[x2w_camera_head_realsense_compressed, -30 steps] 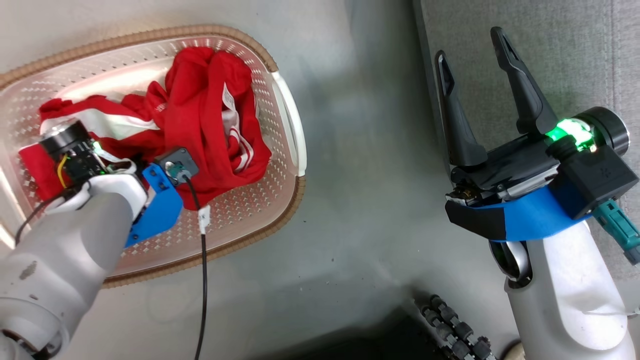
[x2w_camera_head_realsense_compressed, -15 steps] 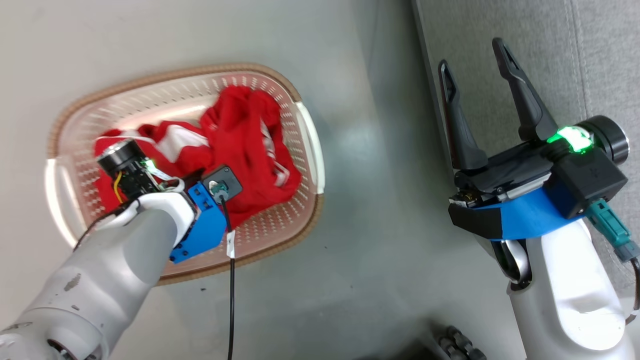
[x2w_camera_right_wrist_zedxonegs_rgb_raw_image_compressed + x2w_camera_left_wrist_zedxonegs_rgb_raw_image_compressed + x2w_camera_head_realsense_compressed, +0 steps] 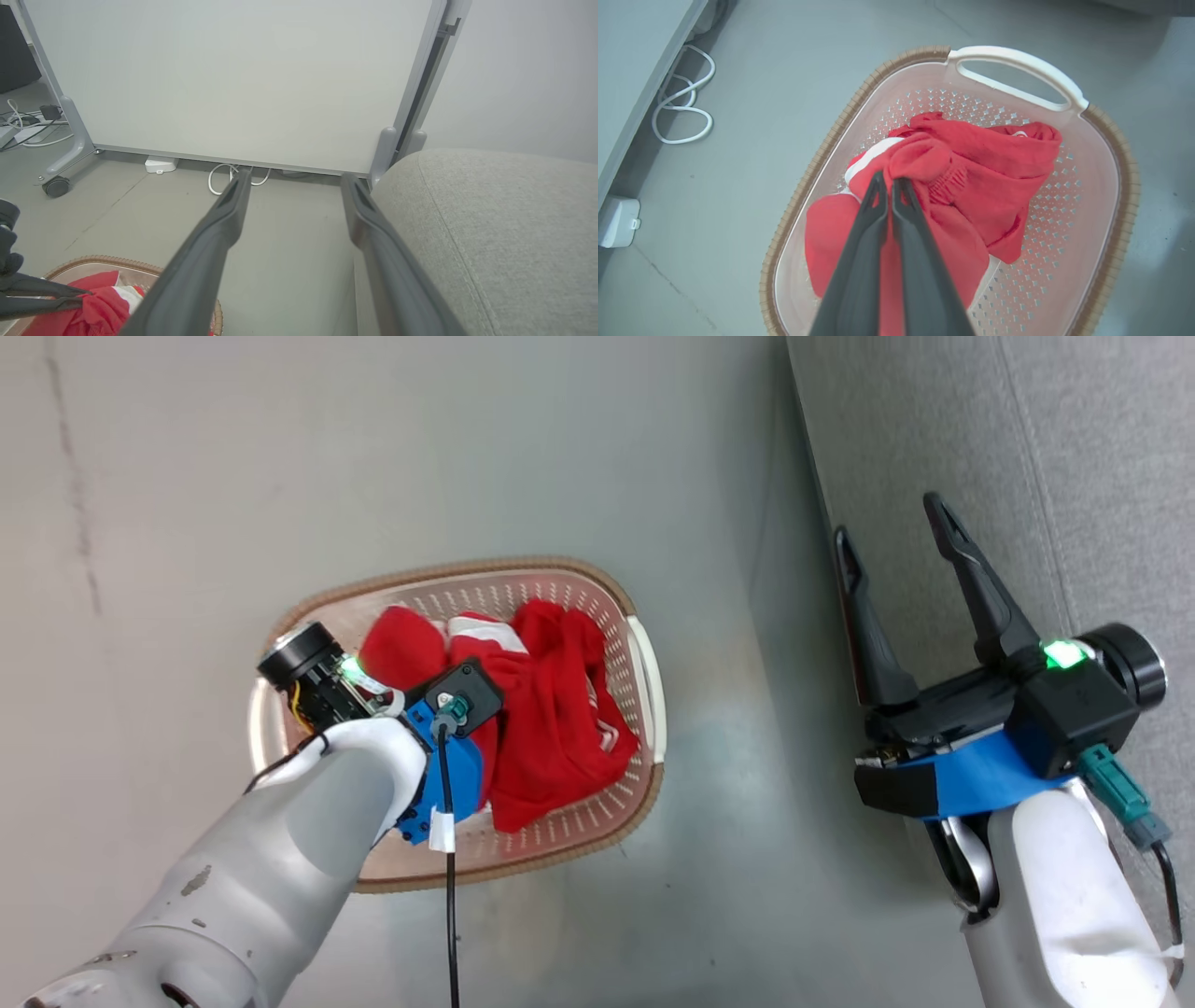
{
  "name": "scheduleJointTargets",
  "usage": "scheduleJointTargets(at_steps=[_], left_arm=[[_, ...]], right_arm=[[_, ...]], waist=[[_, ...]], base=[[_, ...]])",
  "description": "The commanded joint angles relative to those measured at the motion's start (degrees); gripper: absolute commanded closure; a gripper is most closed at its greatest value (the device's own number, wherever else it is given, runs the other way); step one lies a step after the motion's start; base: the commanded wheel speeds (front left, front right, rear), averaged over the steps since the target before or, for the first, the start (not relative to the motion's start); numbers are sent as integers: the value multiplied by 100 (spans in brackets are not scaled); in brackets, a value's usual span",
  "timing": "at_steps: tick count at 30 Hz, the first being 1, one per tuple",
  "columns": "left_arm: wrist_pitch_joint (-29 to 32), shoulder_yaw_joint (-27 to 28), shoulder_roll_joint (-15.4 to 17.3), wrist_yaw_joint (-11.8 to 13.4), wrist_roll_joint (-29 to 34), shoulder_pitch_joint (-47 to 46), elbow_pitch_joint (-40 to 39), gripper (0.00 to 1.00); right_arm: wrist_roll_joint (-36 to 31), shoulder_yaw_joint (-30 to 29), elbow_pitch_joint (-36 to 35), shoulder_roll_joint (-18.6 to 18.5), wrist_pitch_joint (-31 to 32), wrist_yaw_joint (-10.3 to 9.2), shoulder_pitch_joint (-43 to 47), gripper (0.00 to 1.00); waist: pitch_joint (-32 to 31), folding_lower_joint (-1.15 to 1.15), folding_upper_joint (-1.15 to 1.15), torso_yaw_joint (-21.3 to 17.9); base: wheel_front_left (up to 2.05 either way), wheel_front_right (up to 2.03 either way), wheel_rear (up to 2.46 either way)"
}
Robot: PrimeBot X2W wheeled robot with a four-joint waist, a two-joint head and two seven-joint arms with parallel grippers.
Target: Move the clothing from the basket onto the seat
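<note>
While left pincer (image 3: 889, 179) clamps clothing (image 3: 980, 158) in basket (image 3: 1125, 186), right pincer (image 3: 889, 515) apart at seat (image 3: 1102, 448) edge

The head camera lifts away, so the whole view shifts: the basket (image 3: 523, 563) now looks smaller and lies nearer the middle, its full rim in sight and far more bare floor (image 3: 373, 457) around it. The clothing (image 3: 551, 728), spread wide across the basket a second ago, is now gathered into a tighter bunch, drawn up by the left gripper (image 3: 888, 179), whose wrist stands higher above the basket than before
</note>
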Motion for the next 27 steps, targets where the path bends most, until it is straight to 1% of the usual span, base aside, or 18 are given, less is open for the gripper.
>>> scheduleJointTargets(at_steps=[1, 7, 10, 18, 23, 27], left_arm=[[-61, 11, -36, -5, -64, 38, 0, 100], [-242, 232, -144, 7, -297, 105, -180, 100], [-249, 441, -127, 104, -316, 127, -583, 100], [-249, 1094, 61, 342, -190, 493, -1674, 100], [-250, 1484, 121, 422, -69, 687, -2216, 100], [-250, 1784, 89, 459, 9, 794, -2582, 100]], right_arm=[[-16, -31, 30, -50, -22, 1, 73, 0], [1, -68, 146, -93, -22, 1, 335, 0], [16, -99, 206, -108, -22, 1, 490, 0], [52, -174, 333, -121, -22, 1, 832, 0], [66, -200, 389, -106, -22, 1, 1023, 0], [73, -213, 419, -77, -22, 1, 1163, 0]], waist=[[-357, 1, 0, 232], [-919, 1, 0, 418], [-1176, 1, 0, 487], [-1811, 1, 0, 594], [-2159, 1, 0, 633], [-2418, 1, 0, 642]], base=[[0, 0, 0], [0, 0, 0], [0, 0, 0], [0, 0, 0], [0, 0, 0], [0, 0, 0]])
